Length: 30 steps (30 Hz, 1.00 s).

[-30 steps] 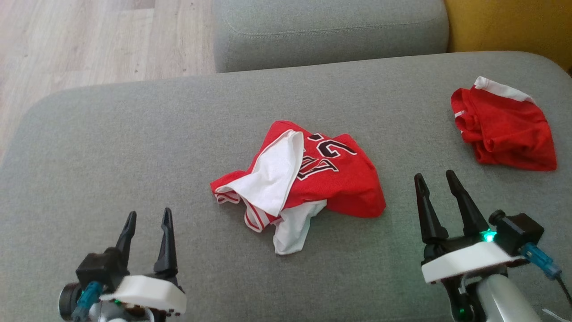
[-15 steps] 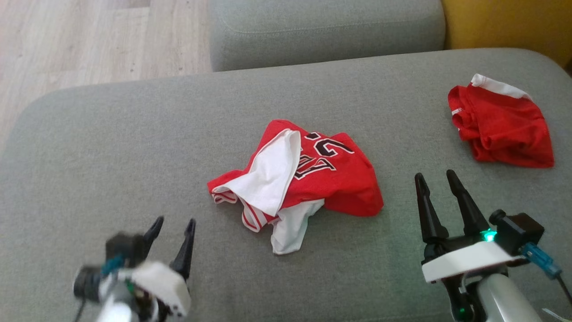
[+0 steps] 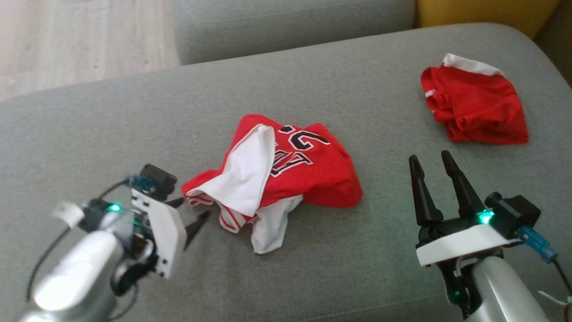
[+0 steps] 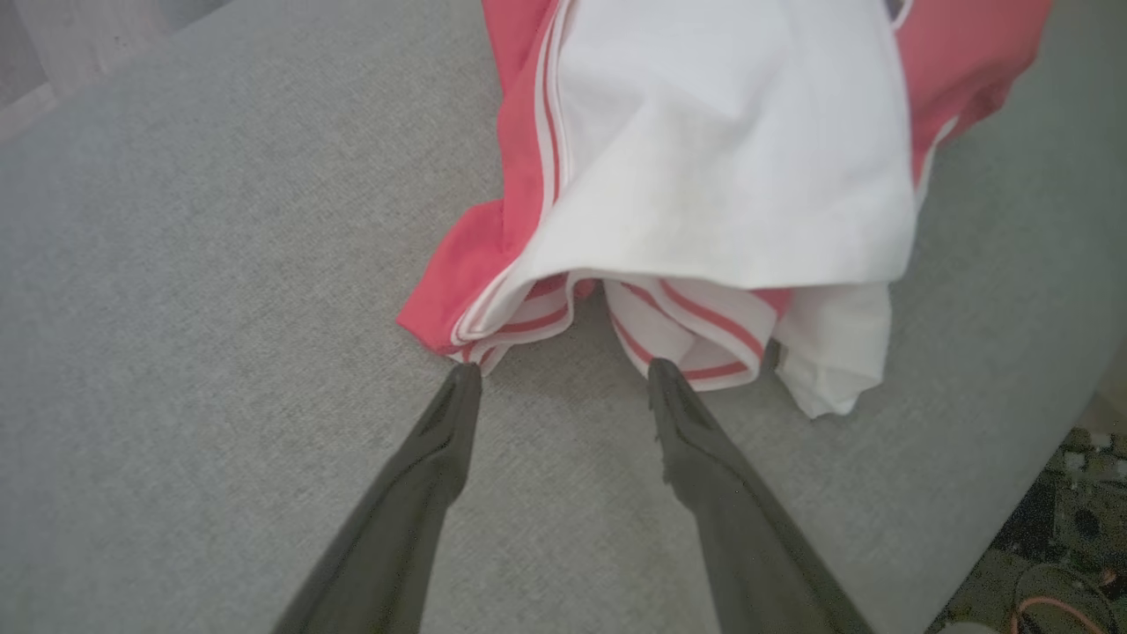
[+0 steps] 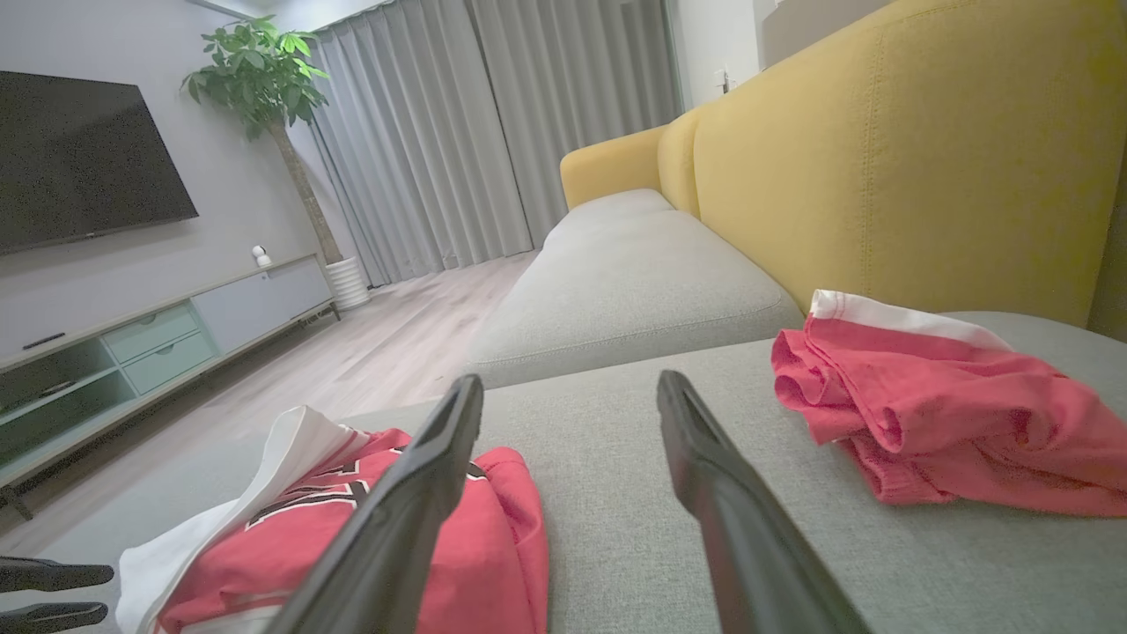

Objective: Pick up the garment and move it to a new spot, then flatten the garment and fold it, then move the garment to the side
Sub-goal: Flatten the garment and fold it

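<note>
Pointing at the crumpled red jersey from its 8 o'clock, my left gripper gapes wide and empty, tips just beside the striped hem. My right gripper, at 3 o'clock, likewise gapes empty.

The garment lies near the middle of the seat cushion. From it, the second garment sits at two o'clock, well apart, toward the cushion's far right corner. The left gripper is at eight o'clock, its tips just beside the garment's edge. The right gripper stands between three and four o'clock, apart from both garments. Behind the seat, a far cushion lies at twelve o'clock, the backrest at one and the floor at eleven.
</note>
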Available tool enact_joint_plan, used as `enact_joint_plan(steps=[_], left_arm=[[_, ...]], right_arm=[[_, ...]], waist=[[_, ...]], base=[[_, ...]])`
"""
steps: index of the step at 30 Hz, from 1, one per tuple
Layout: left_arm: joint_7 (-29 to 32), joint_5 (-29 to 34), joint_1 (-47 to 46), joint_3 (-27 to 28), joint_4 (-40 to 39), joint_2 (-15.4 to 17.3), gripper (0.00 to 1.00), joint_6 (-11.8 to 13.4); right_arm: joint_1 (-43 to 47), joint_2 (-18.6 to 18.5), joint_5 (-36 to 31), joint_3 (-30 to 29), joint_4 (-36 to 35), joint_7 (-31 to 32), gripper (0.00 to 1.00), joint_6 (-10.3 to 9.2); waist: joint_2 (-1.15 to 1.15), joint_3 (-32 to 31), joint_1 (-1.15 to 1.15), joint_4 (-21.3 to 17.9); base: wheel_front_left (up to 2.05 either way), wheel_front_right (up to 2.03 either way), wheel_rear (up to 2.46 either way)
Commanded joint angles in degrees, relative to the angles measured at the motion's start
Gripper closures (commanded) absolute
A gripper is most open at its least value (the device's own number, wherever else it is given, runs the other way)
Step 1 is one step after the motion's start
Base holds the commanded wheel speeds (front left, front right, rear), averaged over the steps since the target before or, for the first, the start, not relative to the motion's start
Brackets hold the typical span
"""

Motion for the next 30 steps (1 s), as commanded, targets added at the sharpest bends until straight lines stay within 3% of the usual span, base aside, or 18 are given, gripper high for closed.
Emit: enact_joint_plan(steps=[1,10,11,12,13,21,26,30], left_arm=[[0.25,-0.9,-5.62,1.32,-0.58,3.33,0.0,0.08],[-1.22,-7.01,-14.59,-8.77,5.84,6.41,0.0,0.07],[-2.47,-8.2,-16.12,-10.42,7.05,6.69,0.19,0.07],[-2.76,-8.88,-16.75,-11.24,7.5,6.69,0.79,0.07],[-3.02,-9.49,-17.39,-11.97,7.88,6.72,1.0,0.07],[-3.21,-15.63,-21.14,-14.95,8.36,7.37,1.0,0.07],[-3.49,-22.12,-25.41,-9.88,10.5,8.1,1.0,0.34],[-4.93,-24.34,-28.98,-5.69,14.57,8.8,1.0,2.47]], right_arm=[[-3.01,0.06,-0.22,1.39,-1.55,-0.62,0.0,0.4],[-4.3,-0.16,0.42,2.06,-0.83,-0.62,0.0,0.4],[-4.46,-0.18,0.51,2.18,-0.81,-0.62,0.0,0.4],[-4.53,-0.19,0.53,2.22,-0.79,-0.62,0.0,0.4],[-4.56,-0.22,0.55,2.24,-0.77,-0.62,0.0,0.4],[-4.43,-0.63,0.59,2.22,-0.64,-0.62,0.0,0.4],[-4.44,-0.73,0.5,2.26,-0.75,-0.62,0.0,0.4],[-4.95,-0.99,0.7,2.64,-1.14,-0.62,0.0,0.4]], waist=[[0.0,0.83,0.0,-1.31],[0.0,2.64,0.0,-3.79],[0.0,2.88,0.0,-4.02],[0.0,2.91,0.0,-4.09],[0.0,2.93,0.0,-4.12],[0.0,2.82,0.0,-3.71],[0.0,3.29,0.0,-3.19],[0.0,4.78,0.0,-3.31]], base=[[0.0,0.0,0.0],[0.0,0.0,0.0],[0.0,0.0,0.0],[0.0,0.0,0.0],[0.0,0.0,0.0],[0.0,0.0,0.0],[0.0,0.0,0.0],[0.0,0.0,0.0]])
